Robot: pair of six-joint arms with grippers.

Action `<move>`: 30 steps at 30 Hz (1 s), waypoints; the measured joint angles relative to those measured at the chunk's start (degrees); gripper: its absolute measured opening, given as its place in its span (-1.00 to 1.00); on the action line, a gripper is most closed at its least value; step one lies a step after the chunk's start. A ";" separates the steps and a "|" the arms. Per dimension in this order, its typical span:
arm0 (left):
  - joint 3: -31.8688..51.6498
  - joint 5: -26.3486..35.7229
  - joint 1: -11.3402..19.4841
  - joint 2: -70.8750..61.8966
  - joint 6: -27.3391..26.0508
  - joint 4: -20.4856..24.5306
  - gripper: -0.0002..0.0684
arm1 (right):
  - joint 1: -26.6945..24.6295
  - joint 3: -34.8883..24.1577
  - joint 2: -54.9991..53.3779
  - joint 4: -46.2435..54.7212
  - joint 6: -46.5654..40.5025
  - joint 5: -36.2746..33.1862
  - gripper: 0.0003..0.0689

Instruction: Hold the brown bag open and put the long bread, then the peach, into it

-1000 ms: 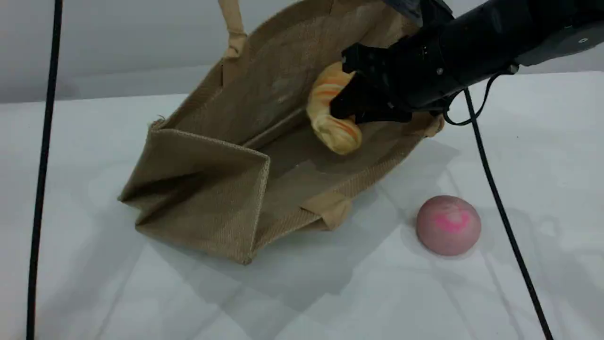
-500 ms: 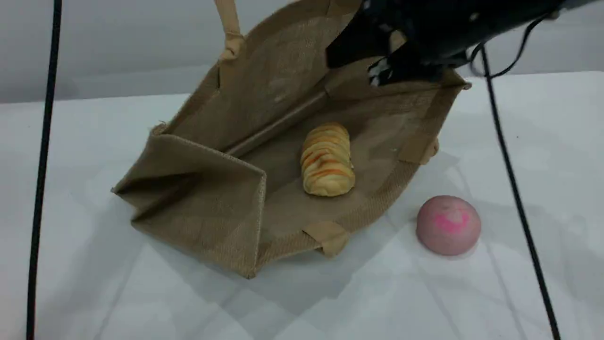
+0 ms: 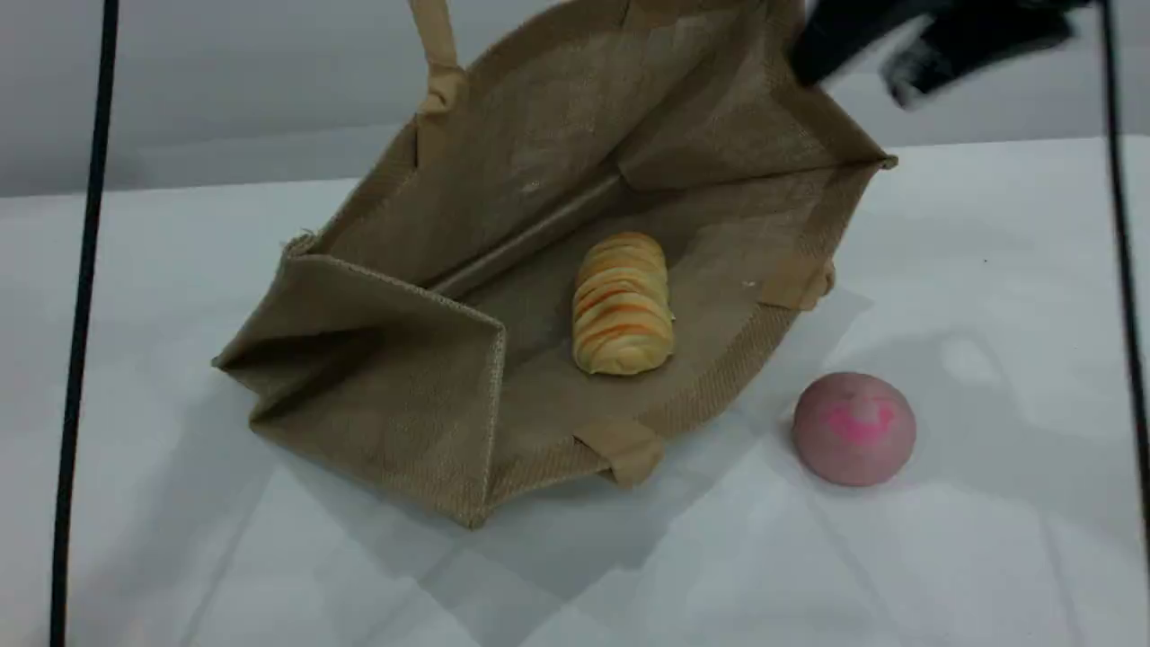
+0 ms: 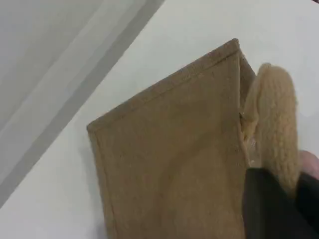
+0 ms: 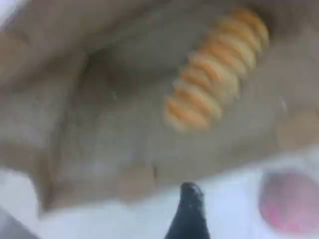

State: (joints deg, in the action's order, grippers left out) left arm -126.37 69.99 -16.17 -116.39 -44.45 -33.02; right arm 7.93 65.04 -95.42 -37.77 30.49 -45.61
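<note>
The brown bag (image 3: 539, 162) lies on its side on the white table, mouth gaping toward the camera. Its upper beige handle (image 3: 437, 45) runs up out of the scene view. In the left wrist view my left gripper (image 4: 279, 194) is shut on that handle (image 4: 274, 114), above the bag's outer wall (image 4: 169, 159). The long bread (image 3: 622, 305) rests free on the bag's lower inside wall. Right of the bag, the peach (image 3: 853, 429) sits on the table. My right gripper (image 3: 862, 63), blurred, hangs open and empty above the bag's right corner; its fingertip (image 5: 190, 196) shows over the bread (image 5: 214, 69) and peach (image 5: 291, 201).
A black cable (image 3: 81, 323) hangs down the left side and another (image 3: 1123, 234) down the right. The bag's lower handle (image 3: 629, 449) lies at the mouth's front edge. The white table (image 3: 988, 557) stretches in front of and right of the peach.
My right gripper let go of the long bread, which dropped onto the bag's lower wall. The gripper then pulled up and to the right, out of the bag. The peach has not moved.
</note>
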 joint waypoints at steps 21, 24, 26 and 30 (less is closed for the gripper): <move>0.00 -0.06 0.00 0.00 -0.06 0.00 -0.72 | 2.43 -0.06 -12.40 20.82 -17.95 -1.71 0.54; 0.00 -0.06 0.00 0.00 -0.06 0.00 -0.72 | 4.35 -0.06 -14.77 20.87 -16.92 2.00 0.54; 0.00 -0.06 0.00 0.00 -0.06 0.00 -0.72 | 5.39 -0.06 -16.27 20.81 -16.69 4.07 0.54; 0.00 -0.06 0.00 0.00 -0.06 0.00 -0.72 | 5.86 -0.06 -18.86 20.88 -16.69 7.81 0.54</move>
State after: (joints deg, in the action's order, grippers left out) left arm -126.37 69.93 -16.17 -116.39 -44.50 -33.02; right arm 13.80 64.98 -114.28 -16.89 13.80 -37.81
